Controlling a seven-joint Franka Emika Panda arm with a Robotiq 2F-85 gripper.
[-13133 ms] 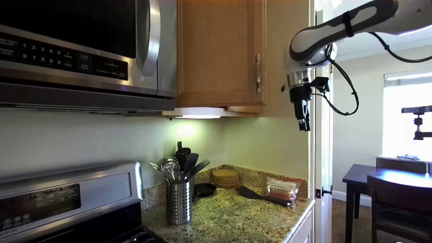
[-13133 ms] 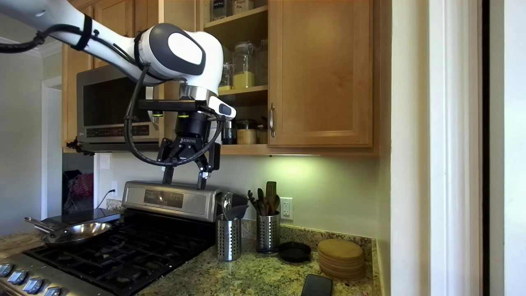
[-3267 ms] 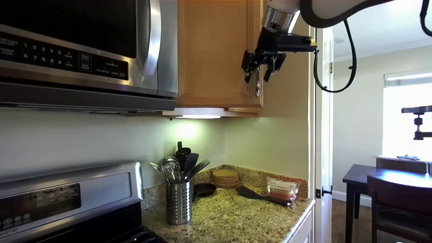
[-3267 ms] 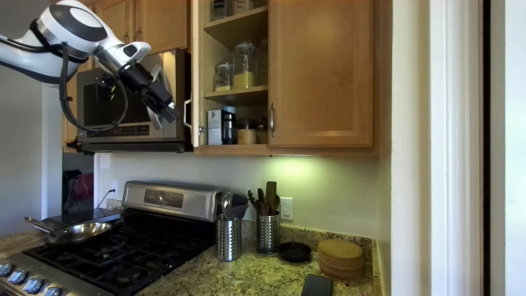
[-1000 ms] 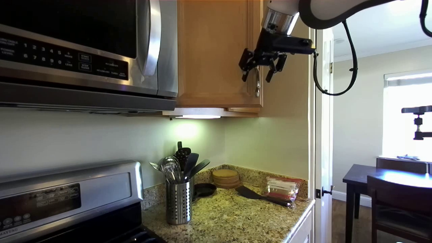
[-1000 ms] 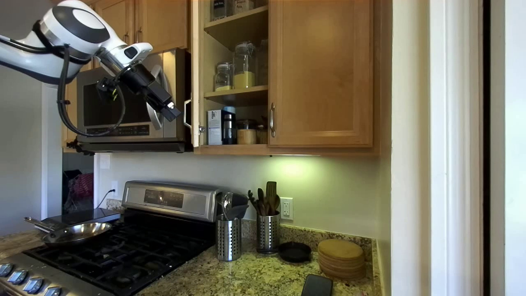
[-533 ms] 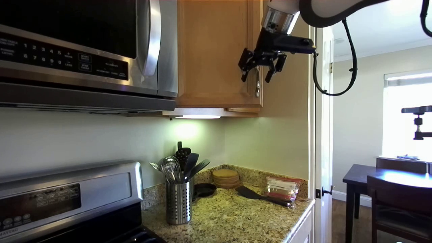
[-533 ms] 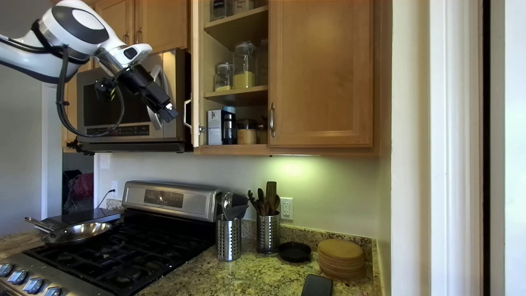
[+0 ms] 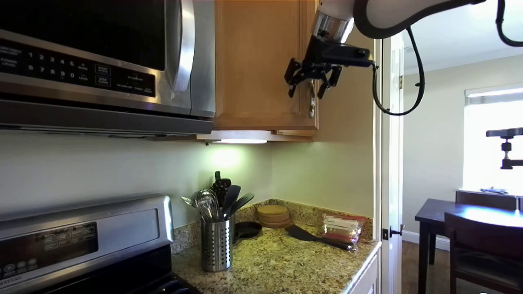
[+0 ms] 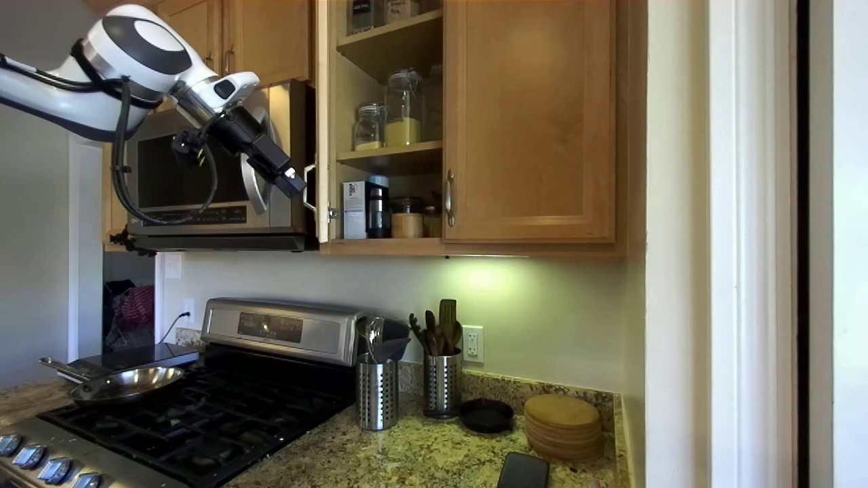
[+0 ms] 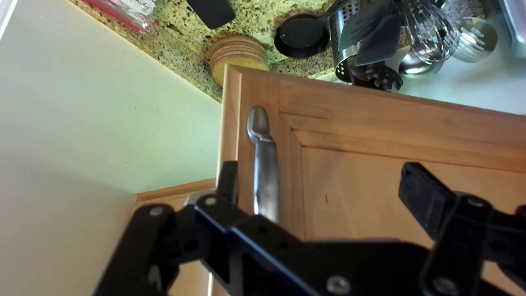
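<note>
Easing nearer the cabinet handle (image 11: 266, 176), hand (image 9: 306, 95) spread

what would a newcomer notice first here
Likely the white-and-grey robot arm, its black jaws open near the silver metal handle of a swung-open light-wood cabinet door. Below, a perforated steel canister holding dark and silvery utensils stands on the speckled stone counter.
</note>
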